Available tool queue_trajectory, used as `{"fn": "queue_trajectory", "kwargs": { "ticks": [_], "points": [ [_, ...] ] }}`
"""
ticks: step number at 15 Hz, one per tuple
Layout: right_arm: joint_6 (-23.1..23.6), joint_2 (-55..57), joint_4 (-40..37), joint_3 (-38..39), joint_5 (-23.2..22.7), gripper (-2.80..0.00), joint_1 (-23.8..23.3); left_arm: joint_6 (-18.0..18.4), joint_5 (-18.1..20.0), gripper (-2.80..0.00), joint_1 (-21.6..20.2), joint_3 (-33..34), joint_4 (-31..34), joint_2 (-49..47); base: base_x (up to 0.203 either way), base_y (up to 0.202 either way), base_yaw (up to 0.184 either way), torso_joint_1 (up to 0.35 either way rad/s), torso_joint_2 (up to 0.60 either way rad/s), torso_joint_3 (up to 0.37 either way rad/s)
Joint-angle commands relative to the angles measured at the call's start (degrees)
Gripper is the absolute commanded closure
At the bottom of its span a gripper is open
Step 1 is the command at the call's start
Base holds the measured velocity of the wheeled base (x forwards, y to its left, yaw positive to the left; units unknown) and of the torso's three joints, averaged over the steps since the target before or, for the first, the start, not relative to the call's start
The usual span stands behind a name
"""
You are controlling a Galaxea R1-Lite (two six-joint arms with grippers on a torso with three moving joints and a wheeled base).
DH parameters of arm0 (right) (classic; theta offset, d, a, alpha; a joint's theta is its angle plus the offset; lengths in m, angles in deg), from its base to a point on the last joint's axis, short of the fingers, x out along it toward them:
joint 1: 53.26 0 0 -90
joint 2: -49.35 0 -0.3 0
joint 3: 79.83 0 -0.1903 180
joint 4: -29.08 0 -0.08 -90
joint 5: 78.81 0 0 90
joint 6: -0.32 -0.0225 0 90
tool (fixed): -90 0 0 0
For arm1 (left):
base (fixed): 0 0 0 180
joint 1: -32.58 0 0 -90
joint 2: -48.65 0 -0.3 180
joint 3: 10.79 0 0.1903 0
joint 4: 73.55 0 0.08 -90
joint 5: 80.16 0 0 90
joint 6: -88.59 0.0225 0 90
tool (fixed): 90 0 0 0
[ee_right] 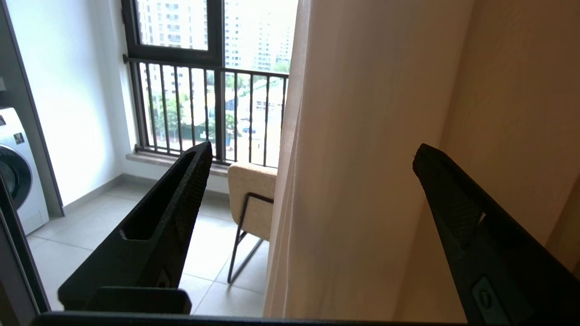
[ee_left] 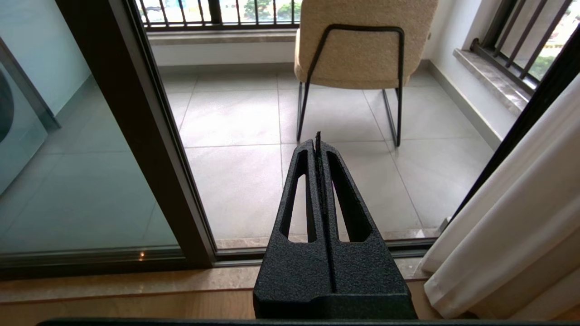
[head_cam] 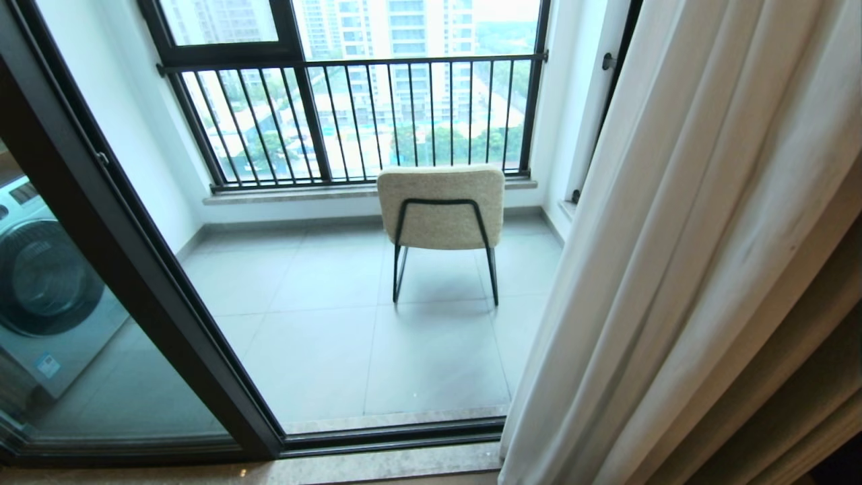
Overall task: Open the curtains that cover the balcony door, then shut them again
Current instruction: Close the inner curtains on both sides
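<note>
The white curtains (head_cam: 673, 256) hang bunched at the right side of the balcony door (head_cam: 135, 256), leaving its glass and the opening uncovered. Neither arm shows in the head view. In the right wrist view my right gripper (ee_right: 311, 148) stands wide open. The curtains' hemmed edge (ee_right: 290, 181) shows in the gap between its fingers, and nothing is gripped. Whether the fabric touches a finger I cannot tell. My left gripper (ee_left: 318, 138) is shut on nothing, low before the door track, with the curtains (ee_left: 512, 217) off to its right.
A beige chair (head_cam: 441, 205) stands on the balcony tiles before the barred railing window (head_cam: 350, 114). A washing machine (head_cam: 47, 289) sits behind the left glass panel. Thicker tan drapes (head_cam: 808, 350) hang right of the curtains. The door track (head_cam: 390, 431) crosses the floor.
</note>
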Motion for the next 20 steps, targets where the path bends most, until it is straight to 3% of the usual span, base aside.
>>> {"fn": "queue_trajectory", "kwargs": {
  "ticks": [1,9,12,16,20],
  "points": [
    [0.19,3.91,0.27,-2.34,-0.13,-2.8,0.0,-0.01,0.02,0.0,-0.01,0.01,-0.01,0.02,0.0,0.0,0.0,0.0,0.0,0.0],
    [4.18,12.24,0.44,-10.98,0.78,-2.8,-3.18,0.01,0.02,0.0,-0.01,0.01,-0.01,0.02,0.0,0.0,0.0,0.0,0.0,0.0],
    [4.74,14.01,1.36,-12.52,3.65,-2.8,-3.96,0.02,0.02,0.0,-0.01,0.01,-0.01,0.02,0.0,0.0,0.0,0.0,0.0,0.0],
    [4.65,17.93,7.64,-12.75,3.91,-2.8,-4.47,-0.07,0.02,0.0,-0.01,0.01,-0.01,0.02,0.0,0.0,0.0,0.0,0.0,0.0],
    [4.15,20.29,7.8,-15.29,3.85,-2.8,-4.47,-0.03,0.02,0.0,-0.01,0.01,-0.01,0.02,0.0,0.0,0.0,0.0,0.0,0.0]
  ]
}}
